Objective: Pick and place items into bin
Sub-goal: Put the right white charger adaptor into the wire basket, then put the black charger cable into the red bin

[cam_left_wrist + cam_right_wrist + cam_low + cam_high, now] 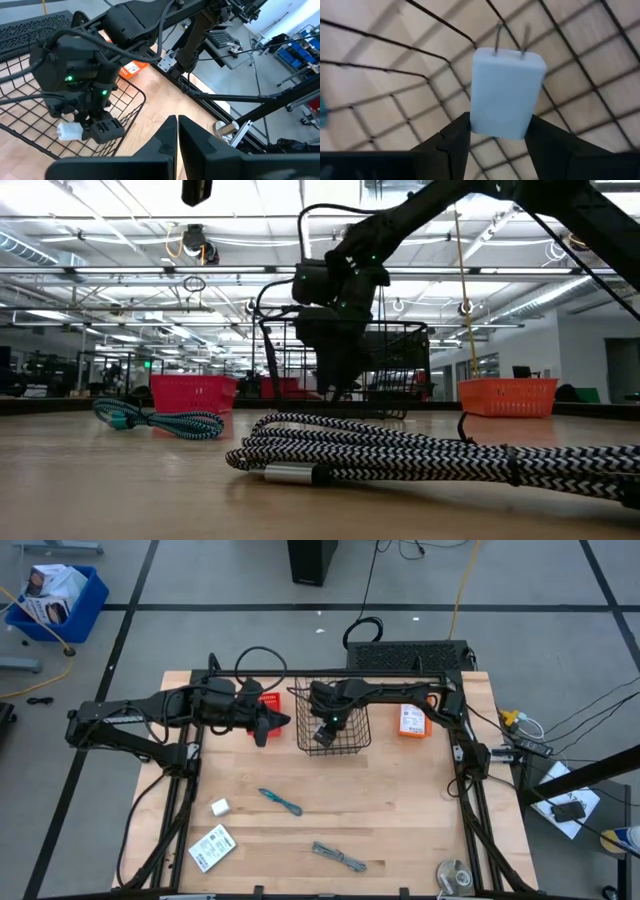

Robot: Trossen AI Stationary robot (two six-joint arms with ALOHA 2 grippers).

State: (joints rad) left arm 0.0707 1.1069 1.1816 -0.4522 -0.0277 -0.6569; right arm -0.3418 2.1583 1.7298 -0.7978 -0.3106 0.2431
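My right gripper [325, 732] reaches down inside the black wire basket [300, 745] and is shut on a small white block [505, 95] with two metal prongs. My left gripper [282, 722] is shut and empty, just left of the basket; its fingers also show in the left wrist view [176, 137]. On the table lie another white block [220, 807], a flat white printed packet [211, 848], a slim teal-blue braided cord [281, 801] and a slim grey braided cord [339, 858]. My right gripper pinches the white block between its two fingers [454, 136], by the two narrow sides at the end opposite the prongs [485, 127]. The fingers come from above, pointing down into the basket. The block sticks out past the fingertips, prongs [510, 37] leading, clear of the basket's wire floor.
A red bin [268, 702] stands behind my left gripper and an orange bin [412, 721] right of the basket. A round silver roll [455, 875] sits at the near right corner. The table's middle, between the cords and the basket, is bare wood.
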